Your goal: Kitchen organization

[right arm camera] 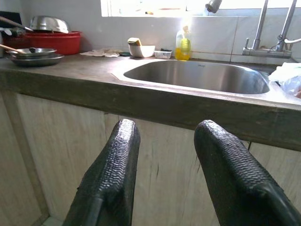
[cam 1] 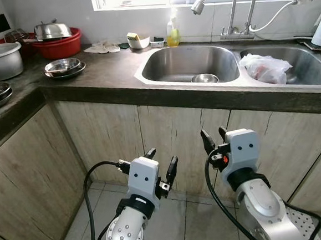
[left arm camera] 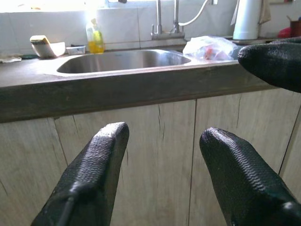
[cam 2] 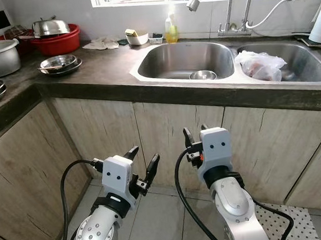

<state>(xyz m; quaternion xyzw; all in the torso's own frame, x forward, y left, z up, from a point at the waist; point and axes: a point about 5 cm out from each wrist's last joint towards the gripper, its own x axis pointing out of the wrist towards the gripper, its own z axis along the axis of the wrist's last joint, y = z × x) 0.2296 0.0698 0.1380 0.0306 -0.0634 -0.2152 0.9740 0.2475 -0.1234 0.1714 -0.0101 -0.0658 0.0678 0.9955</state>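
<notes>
Kitchen counter [cam 1: 106,68] of dark stone runs above the wooden cabinet doors [cam 1: 173,135] and holds a double steel sink [cam 1: 192,62]. In the left basin lies a small steel bowl [cam 1: 204,78]; in the right basin lies a plastic bag [cam 1: 265,67]. Steel plates [cam 1: 63,67] and a red basin [cam 1: 60,45] stand on the counter at the left. Both grippers are held at about the height of the counter top, in front of the counter: the left gripper [cam 1: 162,165] and the right gripper [cam 1: 215,138] each have the fingers apart and hold nothing.
</notes>
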